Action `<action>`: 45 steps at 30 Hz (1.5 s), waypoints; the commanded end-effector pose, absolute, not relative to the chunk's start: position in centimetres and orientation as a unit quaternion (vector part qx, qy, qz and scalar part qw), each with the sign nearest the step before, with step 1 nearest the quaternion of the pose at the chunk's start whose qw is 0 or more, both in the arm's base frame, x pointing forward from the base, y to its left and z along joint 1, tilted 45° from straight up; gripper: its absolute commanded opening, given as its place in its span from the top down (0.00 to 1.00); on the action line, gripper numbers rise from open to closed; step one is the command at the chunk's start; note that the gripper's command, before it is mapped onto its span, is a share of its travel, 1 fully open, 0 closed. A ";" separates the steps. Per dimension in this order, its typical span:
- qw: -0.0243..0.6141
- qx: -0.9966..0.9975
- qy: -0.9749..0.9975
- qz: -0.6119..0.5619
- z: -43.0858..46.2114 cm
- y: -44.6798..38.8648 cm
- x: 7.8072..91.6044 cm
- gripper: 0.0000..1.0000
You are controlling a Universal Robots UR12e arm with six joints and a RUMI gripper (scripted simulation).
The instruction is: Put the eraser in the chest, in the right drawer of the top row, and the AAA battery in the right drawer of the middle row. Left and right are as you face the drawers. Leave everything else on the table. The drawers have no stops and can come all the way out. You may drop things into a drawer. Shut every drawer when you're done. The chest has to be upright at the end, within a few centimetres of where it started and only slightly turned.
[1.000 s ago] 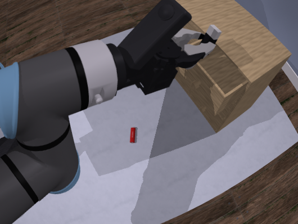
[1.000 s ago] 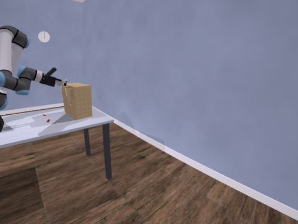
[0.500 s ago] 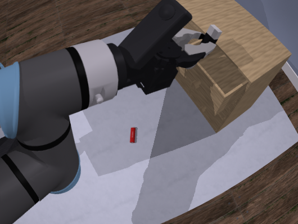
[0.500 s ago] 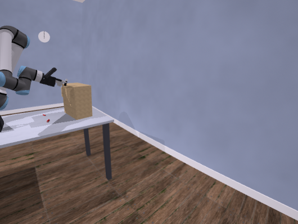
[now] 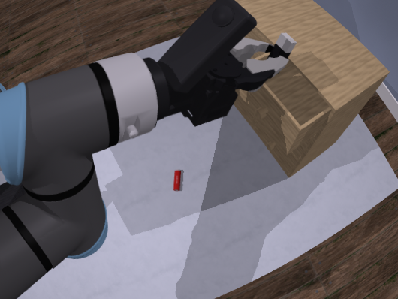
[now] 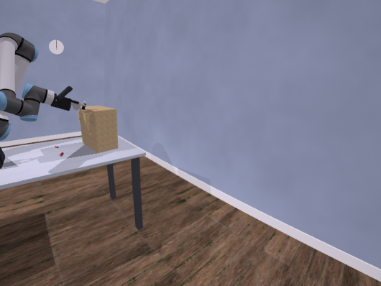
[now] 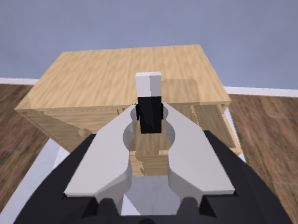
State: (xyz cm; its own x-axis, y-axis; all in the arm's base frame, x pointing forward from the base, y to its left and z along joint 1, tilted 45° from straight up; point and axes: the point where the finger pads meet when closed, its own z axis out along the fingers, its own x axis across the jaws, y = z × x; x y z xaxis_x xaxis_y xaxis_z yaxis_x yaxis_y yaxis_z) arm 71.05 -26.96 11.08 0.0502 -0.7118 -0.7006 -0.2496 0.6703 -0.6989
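My gripper (image 5: 277,56) is shut on the eraser (image 5: 284,44), a black and white block that sticks out past the fingertips. It is held over the front top edge of the wooden chest (image 5: 319,71), above the open right drawer of the top row (image 5: 300,101). In the wrist view the eraser (image 7: 149,100) stands upright between the jaws, with the chest (image 7: 125,85) behind it and the open drawer (image 7: 222,122) to the right. The red AAA battery (image 5: 178,180) lies on the table in front of the chest.
The chest (image 6: 99,127) stands near the table's far right corner. Two small red objects (image 6: 56,146) (image 6: 61,154) lie on the table in the exterior view. My arm (image 5: 94,113) covers the left part of the table.
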 end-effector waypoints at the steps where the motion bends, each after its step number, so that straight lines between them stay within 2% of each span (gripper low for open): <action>1: 0.628 -0.362 0.664 -0.185 11.1 -27.0 71.1 0.89; 10: 0.628 -0.362 0.664 -0.185 11.1 -27.0 71.1 0.87; 22: 0.628 -0.362 0.664 -0.185 11.1 -27.0 71.1 0.77; 23: 0.628 -0.362 0.664 -0.185 11.1 -27.0 71.1 0.00; 45: 0.628 -0.362 0.664 -0.185 11.1 -27.0 71.1 0.00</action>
State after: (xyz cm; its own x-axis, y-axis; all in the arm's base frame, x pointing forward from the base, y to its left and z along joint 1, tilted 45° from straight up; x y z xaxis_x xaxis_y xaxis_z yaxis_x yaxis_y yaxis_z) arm 71.05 -26.96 11.08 0.0502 -0.7118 -0.7006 -0.2496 0.6703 -0.6989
